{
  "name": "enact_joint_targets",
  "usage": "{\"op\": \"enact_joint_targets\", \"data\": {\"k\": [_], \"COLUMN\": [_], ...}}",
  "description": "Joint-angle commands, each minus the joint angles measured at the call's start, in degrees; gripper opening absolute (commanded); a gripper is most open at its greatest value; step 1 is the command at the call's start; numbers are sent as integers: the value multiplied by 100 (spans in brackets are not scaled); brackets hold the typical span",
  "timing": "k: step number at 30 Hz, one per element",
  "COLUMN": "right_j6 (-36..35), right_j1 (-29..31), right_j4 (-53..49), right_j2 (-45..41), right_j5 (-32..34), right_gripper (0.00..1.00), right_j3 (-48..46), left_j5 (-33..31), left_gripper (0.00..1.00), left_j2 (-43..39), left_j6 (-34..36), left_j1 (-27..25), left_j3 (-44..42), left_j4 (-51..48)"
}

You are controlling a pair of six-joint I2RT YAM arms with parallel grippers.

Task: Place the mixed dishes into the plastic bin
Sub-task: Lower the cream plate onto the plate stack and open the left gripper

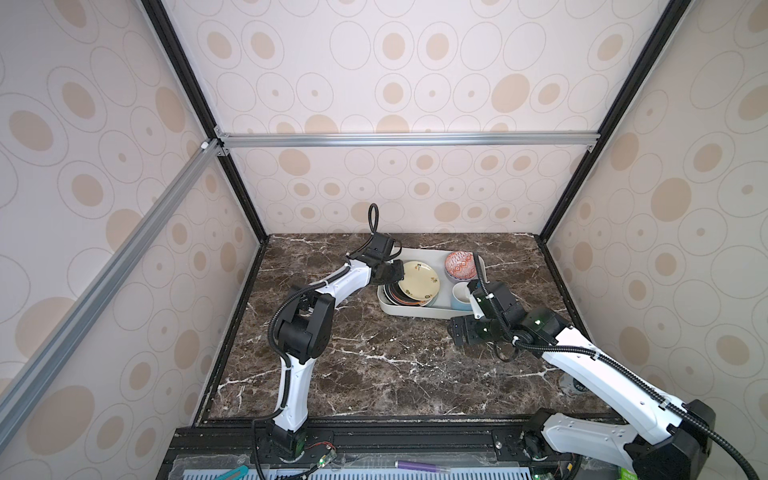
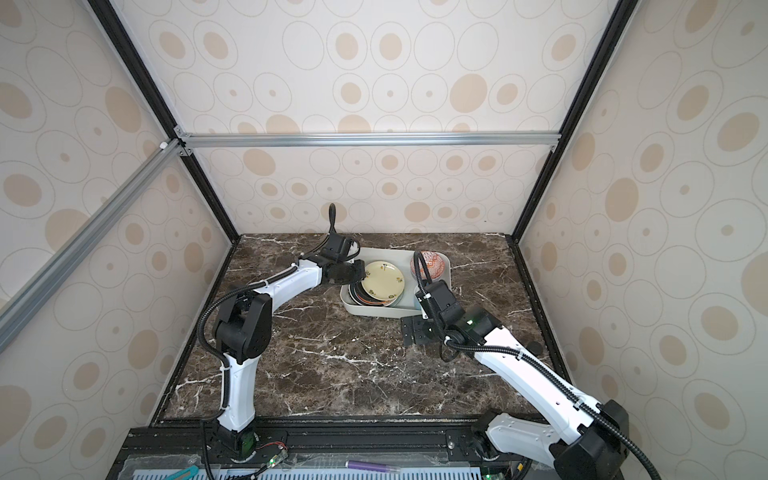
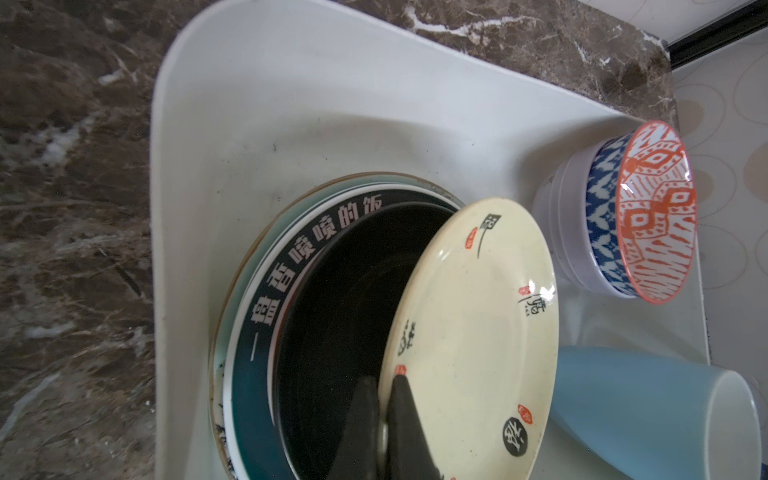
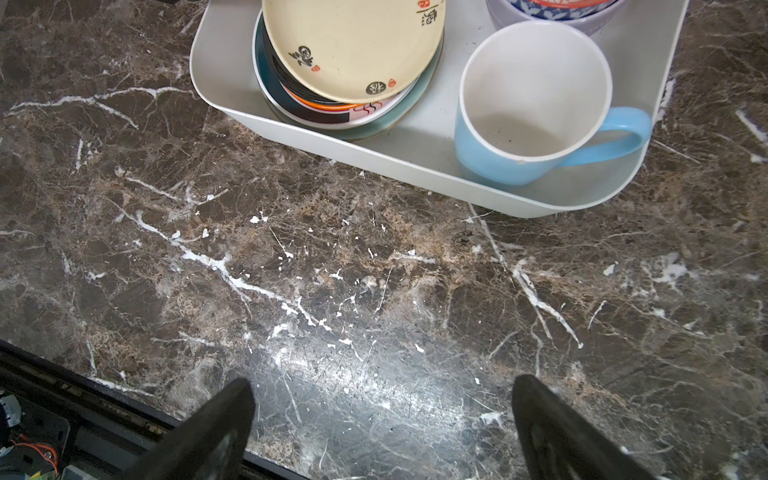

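Note:
The white plastic bin [image 1: 419, 312] [image 2: 374, 311] stands at the back of the marble table. Inside it lies a stack of plates with a black plate [image 3: 332, 311] on top. My left gripper [image 3: 384, 382] [image 1: 401, 272] is shut on the rim of the cream plate [image 3: 469, 332] [image 1: 417, 280], which tilts over that stack. A red-white patterned bowl [image 3: 652, 212] [image 1: 460, 264] is nested in a lilac bowl [image 3: 557, 232] in the bin's far corner. The blue mug [image 4: 532, 104] [image 1: 461, 297] stands in the near corner. My right gripper [image 4: 380, 399] [image 1: 457, 330] hangs open and empty over the table in front of the bin.
Patterned walls with black frame posts close the table at the back and both sides. A black rail [image 4: 83, 411] runs along the front edge. Bare marble [image 1: 374, 365] lies in front of the bin.

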Motion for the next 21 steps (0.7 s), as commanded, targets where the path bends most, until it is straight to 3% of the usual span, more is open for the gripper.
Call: {"op": "enact_joint_targets", "data": {"k": [1, 11, 15, 18, 21], "right_j6": [-43, -3, -4, 18, 36], "right_j1": [-34, -33, -36, -34, -32], "right_j4": [-19, -82, -120, -126, -134], "right_j2": [-4, -87, -71, -44, -31], "right_j5": [-73, -109, -106, -126, -140], "right_gripper": [100, 100, 100, 100, 100], "right_j3": [34, 35, 70, 116, 156], "left_j5": [-253, -414, -443, -547, -654], "left_gripper": [4, 1, 7, 26, 63], "left_j2": [-181, -347, -395, -429, -508], "left_j6": [98, 116, 146, 221, 285], "left_j1": [-51, -50, -42, -36, -17], "left_j3": [28, -130, -188, -189, -195], "left_j4": [-127, -91, -86, -170, -239]}}
